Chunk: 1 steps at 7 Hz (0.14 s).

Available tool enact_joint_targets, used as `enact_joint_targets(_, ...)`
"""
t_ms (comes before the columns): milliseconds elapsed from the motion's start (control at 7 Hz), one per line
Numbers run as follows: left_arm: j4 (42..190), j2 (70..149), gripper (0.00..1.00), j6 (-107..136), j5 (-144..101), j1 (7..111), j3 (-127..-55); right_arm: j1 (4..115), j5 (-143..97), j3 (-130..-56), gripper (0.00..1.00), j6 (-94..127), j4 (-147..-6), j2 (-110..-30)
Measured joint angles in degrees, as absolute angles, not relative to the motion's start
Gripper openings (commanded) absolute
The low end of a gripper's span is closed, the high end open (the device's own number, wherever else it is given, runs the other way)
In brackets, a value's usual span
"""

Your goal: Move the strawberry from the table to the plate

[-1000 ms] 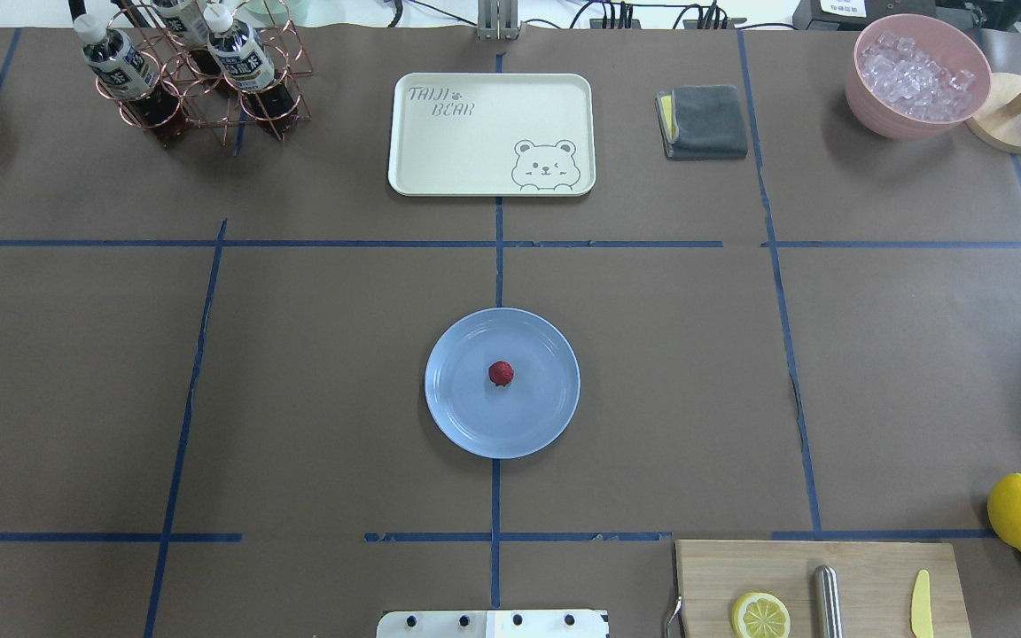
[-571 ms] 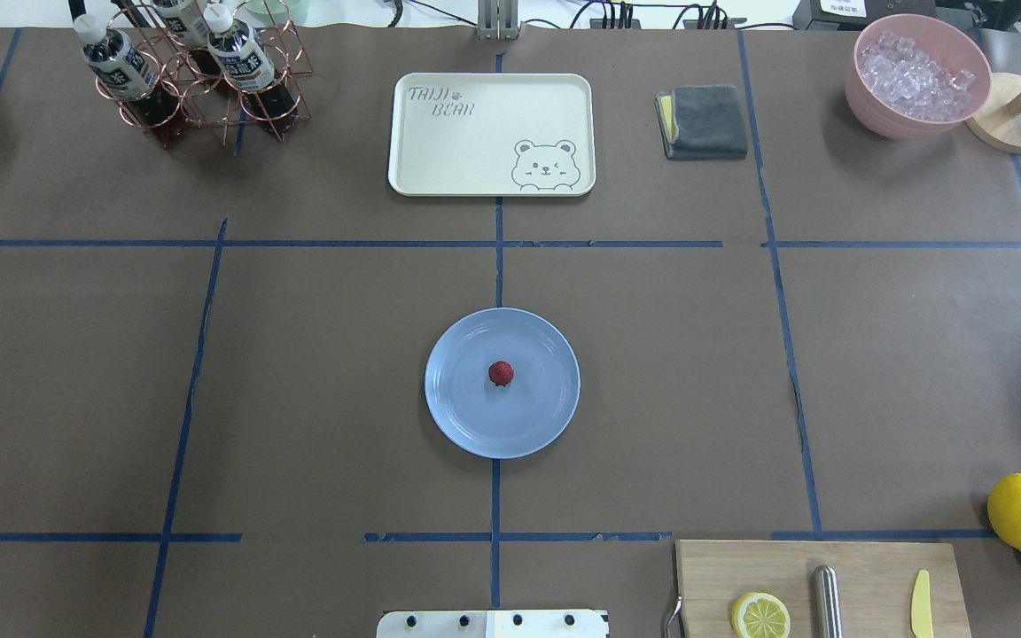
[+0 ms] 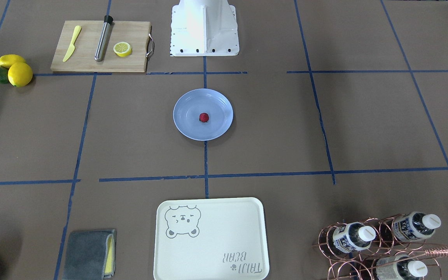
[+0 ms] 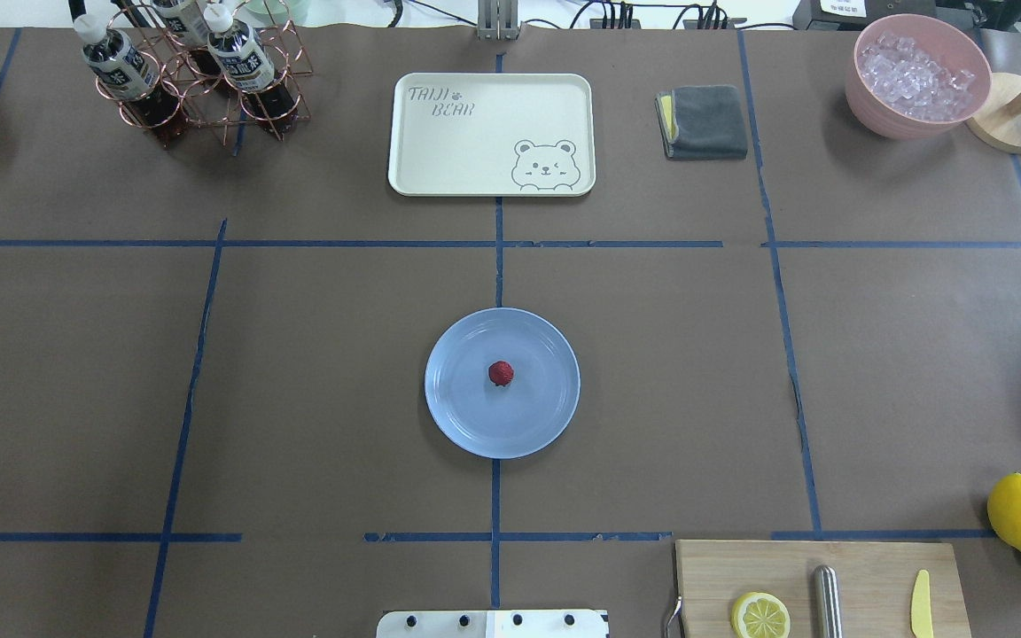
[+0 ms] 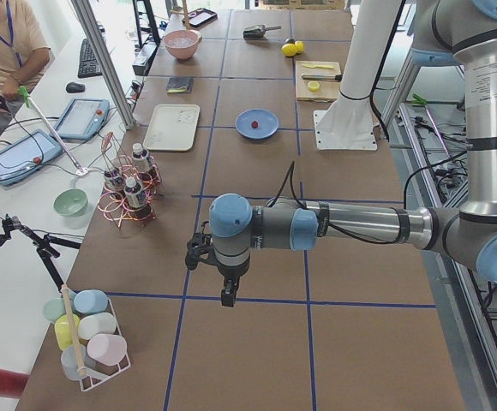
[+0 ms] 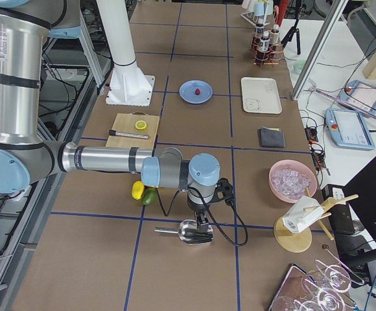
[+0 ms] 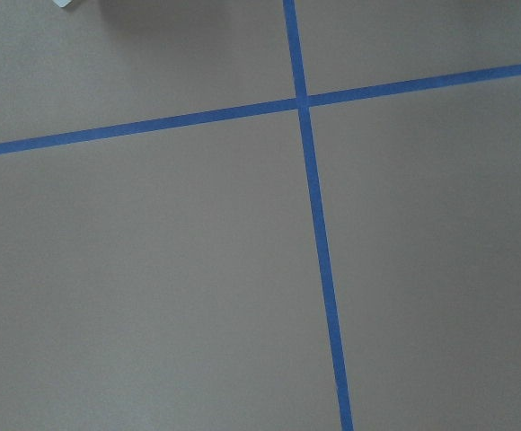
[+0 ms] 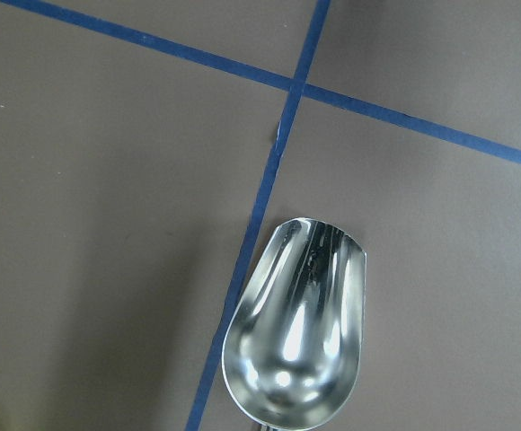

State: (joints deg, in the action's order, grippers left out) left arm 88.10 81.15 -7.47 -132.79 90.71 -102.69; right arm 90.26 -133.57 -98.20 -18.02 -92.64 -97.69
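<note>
Exterior left and right alone show left gripper (image 5: 228,298) and right gripper (image 6: 203,226), grip unreadable; strawberry (image 4: 501,373) remains unmoved on plate (image 4: 457,418).

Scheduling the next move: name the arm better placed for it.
Left, barely. The strawberry already lies on the plate, so no pick remains. Both arms are parked far from it; the left end effector hangs over bare table, the right end effector over a metal scoop.

We see the strawberry (image 6: 195,92) resting on the plate (image 6: 205,87) far along the desk (image 6: 194,146); the right claw (image 6: 203,224) hangs above a metal scoop (image 6: 194,236).
</note>
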Motion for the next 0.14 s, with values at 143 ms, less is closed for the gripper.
enact_joint_targets(143, 88.1, 81.3, 1.00, -7.5, -132.8, 90.7, -103.0, 90.3, -135.7, -97.7, 1.00, -18.0, -92.6, -97.6)
